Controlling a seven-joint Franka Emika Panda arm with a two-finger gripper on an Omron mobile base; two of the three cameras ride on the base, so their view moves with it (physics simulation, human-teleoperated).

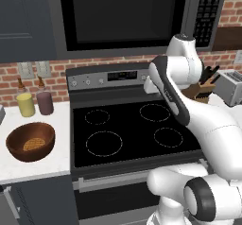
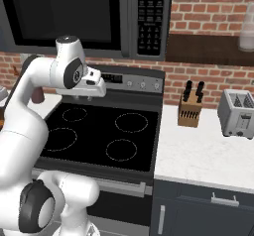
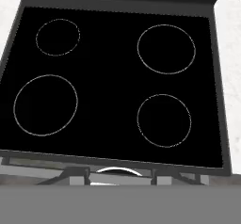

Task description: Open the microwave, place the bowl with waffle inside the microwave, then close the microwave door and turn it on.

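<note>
The microwave (image 1: pixel 127 16) hangs over the stove with its door (image 1: pixel 120 11) shut and its keypad strip (image 1: pixel 208 11) on the right. On the white counter left of the stove sits the brown bowl (image 1: pixel 30 141), and the waffle (image 1: pixel 33 145) lies inside it. My gripper (image 2: pixel 88 97) hovers high over the front edge of the cooktop, pointing down, well to the right of the bowl and below the microwave. In the hand view its fingertips (image 3: pixel 75 175) stand wide apart over the stove's front edge, so the gripper (image 3: pixel 120 176) is open with nothing in it.
A yellow bottle (image 1: pixel 26 104) and a mauve bottle (image 1: pixel 45 102) stand behind the bowl. The black stove (image 1: pixel 127 129) has a raised control panel (image 1: pixel 106 77) at the back. A knife block (image 2: pixel 191 108) and a toaster (image 2: pixel 238 113) sit on the right counter.
</note>
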